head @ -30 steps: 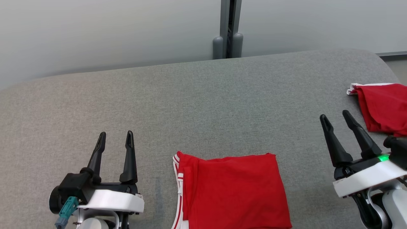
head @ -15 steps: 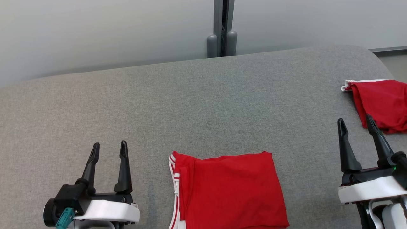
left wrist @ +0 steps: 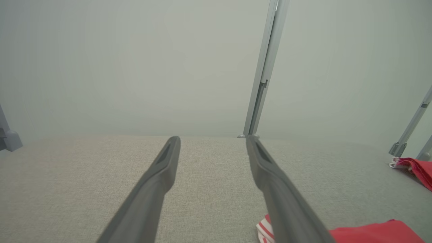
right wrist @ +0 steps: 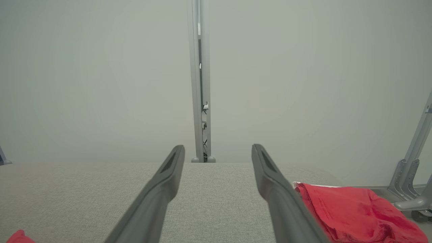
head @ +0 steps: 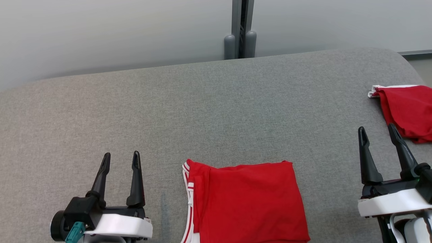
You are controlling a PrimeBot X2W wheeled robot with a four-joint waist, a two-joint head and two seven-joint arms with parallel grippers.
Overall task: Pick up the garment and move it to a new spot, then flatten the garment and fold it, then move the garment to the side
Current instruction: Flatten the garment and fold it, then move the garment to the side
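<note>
Jaws on both of your arms stand wide apart and hold nothing, the left jaws at the lower left of the head view and the right jaws at the lower right. Between them, at the bottom centre, the red garment (head: pixel 248 202) lies on the grey desk (head: pixel 216 111) as a flat, nearly square packet, striped white along its left edge. I judge it is already folded and must now go aside. The cloth looks thin and soft, and the desk cover looks rough and woven. If you pinch only the top layer, the packet may open or drag into wrinkles. A second red piece (head: pixel 406 111), crumpled, lies near the right jaws at the right edge, and you could catch it by mistake.
</note>
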